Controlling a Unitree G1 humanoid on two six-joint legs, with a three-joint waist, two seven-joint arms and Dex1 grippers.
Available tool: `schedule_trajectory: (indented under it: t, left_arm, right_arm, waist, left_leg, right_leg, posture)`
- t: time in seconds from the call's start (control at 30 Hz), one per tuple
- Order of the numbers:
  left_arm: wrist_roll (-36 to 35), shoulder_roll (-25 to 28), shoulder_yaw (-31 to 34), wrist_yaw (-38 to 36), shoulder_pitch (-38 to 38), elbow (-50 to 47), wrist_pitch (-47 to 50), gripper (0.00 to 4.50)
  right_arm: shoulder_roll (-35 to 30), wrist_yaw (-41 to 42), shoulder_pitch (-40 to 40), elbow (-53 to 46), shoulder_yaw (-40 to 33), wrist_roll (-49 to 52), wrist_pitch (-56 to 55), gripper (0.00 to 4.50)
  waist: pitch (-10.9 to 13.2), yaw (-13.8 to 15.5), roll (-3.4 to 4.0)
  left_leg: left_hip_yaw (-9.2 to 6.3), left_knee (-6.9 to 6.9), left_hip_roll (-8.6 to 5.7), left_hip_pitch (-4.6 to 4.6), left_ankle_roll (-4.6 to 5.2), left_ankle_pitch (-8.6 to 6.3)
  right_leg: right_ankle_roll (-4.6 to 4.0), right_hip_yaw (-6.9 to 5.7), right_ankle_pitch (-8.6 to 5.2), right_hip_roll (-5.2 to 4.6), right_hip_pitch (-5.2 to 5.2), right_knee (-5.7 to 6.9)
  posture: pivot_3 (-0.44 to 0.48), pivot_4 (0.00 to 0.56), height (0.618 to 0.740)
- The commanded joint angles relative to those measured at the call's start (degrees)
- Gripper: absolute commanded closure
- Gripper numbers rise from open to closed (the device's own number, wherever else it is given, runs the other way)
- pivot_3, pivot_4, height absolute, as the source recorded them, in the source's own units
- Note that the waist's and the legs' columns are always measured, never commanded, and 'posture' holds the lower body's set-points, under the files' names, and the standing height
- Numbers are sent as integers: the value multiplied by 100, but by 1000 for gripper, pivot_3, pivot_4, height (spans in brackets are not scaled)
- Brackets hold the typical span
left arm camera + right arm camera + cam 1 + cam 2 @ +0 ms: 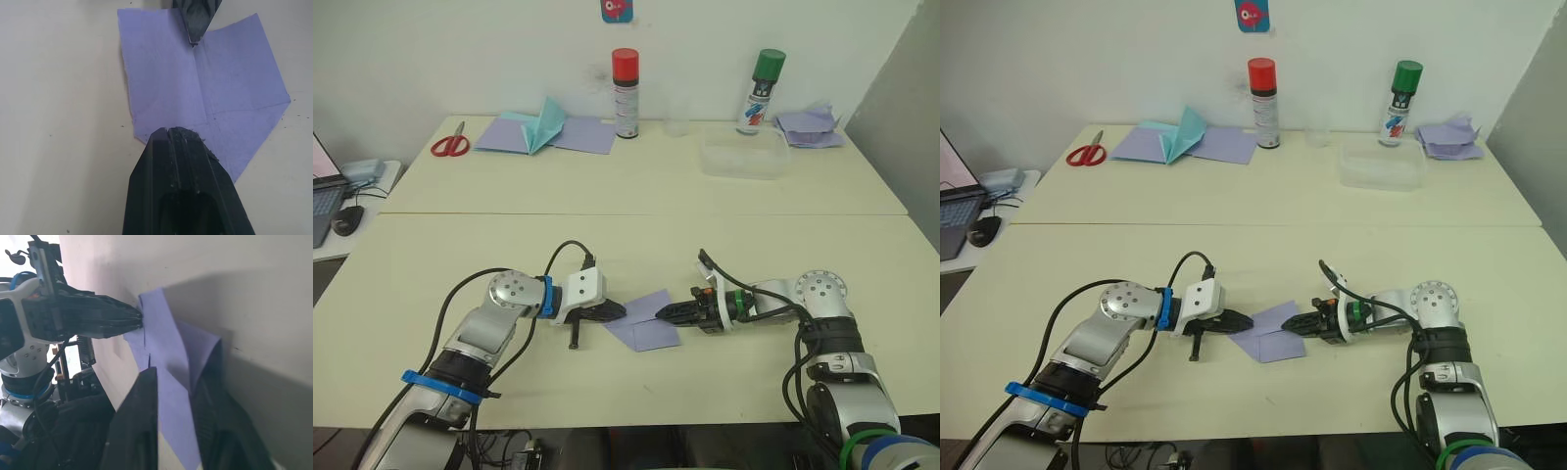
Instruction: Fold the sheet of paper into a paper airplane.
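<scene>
Right gripper (pixel 662 313) is closing on my sheet of paper (pixel 644 321) on the near table (pixel 636 245); left gripper (pixel 618 312), fingers pressed together, is touching its left edge.

Silver jointed arms, blue bands, white housing behind left claw (pixel 619 312), green ring behind right claw (pixel 658 313), looping black cables, black fingers

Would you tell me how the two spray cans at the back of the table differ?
The left can has a red cap; the right can has a green cap. The left can stands beside the lavender sheets bearing a teal shape; the right can stands behind a clear plastic tub. Both stand upright near the wall.
</scene>
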Motion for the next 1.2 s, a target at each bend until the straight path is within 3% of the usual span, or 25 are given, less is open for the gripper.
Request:
schedule_trajectory:
  t: [0.03, 0.2, 0.3, 0.47, 0.6, 0.67, 0.8, 0.97, 1.1, 1.2]
  left_arm:
    - [157, 182, -3, -10, 181, 101, 146, 4500]
    - [-120, 323, 243, -82, 293, -199, 407, 4500]
    - [-672, 600, 738, -162, 334, -621, 1015, 4500]
    - [-1403, 1301, 1617, -380, 301, -901, 1845, 4500]
    - [-1576, 1829, 2111, -529, 324, -753, 2006, 4500]
    - [-1545, 1978, 2222, -576, 371, -648, 1936, 4500]
    - [-1557, 2115, 2355, -615, 533, -743, 1917, 4500]
    - [-1601, 2096, 2375, -543, 797, -1057, 1939, 4500]
    - [-1581, 2041, 2290, -481, 1065, -1389, 1909, 4500]
    - [-1618, 1985, 2296, -396, 1260, -1621, 1954, 4500]
  right_arm:
    - [14, -13, 56, -119, -125, -91, 37, 4447]
    - [117, 49, 40, -267, -345, -202, 20, 4447]
    - [129, 374, -46, -672, -373, -216, -120, 4447]
    - [-248, 1854, -220, -1988, 221, -745, -1031, 4447]
    - [-676, 3668, -392, -2835, 1238, -2072, -2972, 4447]
    - [-866, 4707, -353, -2871, 1935, -3229, -4672, 4447]
    - [-787, 6466, -158, -2064, 2842, -5115, -8481, 4447]
    - [-209, 7731, -20, -712, 3128, -5753, -11583, 4447]
    - [-25, 8429, -44, 201, 3075, -5799, -12900, 4447]
    - [-205, 8644, -10, 323, 2949, -5739, -13023, 4447]
  waist:
    - [-1, -2, -2]
    - [1, -21, -2]
    - [9, -33, 0]
    - [15, -16, 1]
    - [21, -15, 4]
    - [22, 5, 5]
    - [34, 25, 3]
    - [72, 27, -3]
    - [108, 28, 0]
    - [119, 44, 0]
  left_leg:
    - [0, 0, 0, 0, 0, 0]
    - [4, -2, -1, -3, 0, 0]
    - [5, -4, 0, -15, 0, 0]
    - [2, 8, -8, -144, -4, 4]
    - [-5, 9, -10, -181, -3, 3]
    - [-16, 5, -9, -181, -3, 2]
    - [-26, 6, -10, -182, -3, 2]
    - [-24, 44, -6, -183, -4, 2]
    - [-28, 91, 0, -179, -5, 3]
    - [-18, 100, -6, -168, -7, 5]
  right_leg:
    - [0, 0, 0, 0, 1, -1]
    - [2, 3, 1, -1, -2, -6]
    - [1, 3, 1, -1, -19, -2]
    - [-9, -1, 13, 2, -159, 48]
    - [-12, -6, 15, 3, -203, 60]
    - [-8, -13, 12, 6, -203, 59]
    - [-6, -32, 9, 19, -201, 60]
    - [-8, -32, 9, 17, -196, 86]
    - [-17, -33, 10, 16, -177, 102]
    - [-26, -30, 16, 4, -166, 105]
  posture:
    - [0, 150, 740]
    - [0, 150, 740]
    - [0, 150, 740]
    - [0, 150, 740]
    - [0, 150, 740]
    - [0, 150, 740]
    - [0, 150, 740]
    - [0, 150, 740]
    - [0, 150, 740]
    - [0, 150, 740]
